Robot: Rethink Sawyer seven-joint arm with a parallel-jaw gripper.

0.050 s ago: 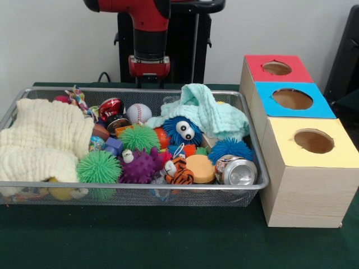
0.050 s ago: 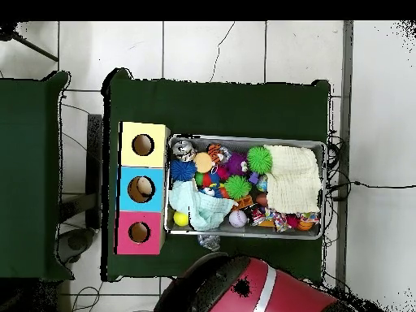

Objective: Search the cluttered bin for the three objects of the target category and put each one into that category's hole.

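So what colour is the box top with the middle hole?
Blue. The middle box top shows best in the front view.

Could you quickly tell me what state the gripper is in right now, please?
Gripper: open. The red arm is drawn back behind the mesh bin, with nothing from the bin on it.

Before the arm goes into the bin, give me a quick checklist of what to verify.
1. Arm clear of the bin: ok, it is drawn back behind it.
2. End effector open or shut: open.
3. Three holes unblocked: red hole, blue hole and yellow hole look open from the front: ok.
4. Blue hole empty: cannot tell, the overhead view shows something pale inside.
5. Items reachable: not ok, the cream cloth and the mint cloth cover part of the pile.
6. Soda can steady: ok, lying on its side against the bin's front rim.
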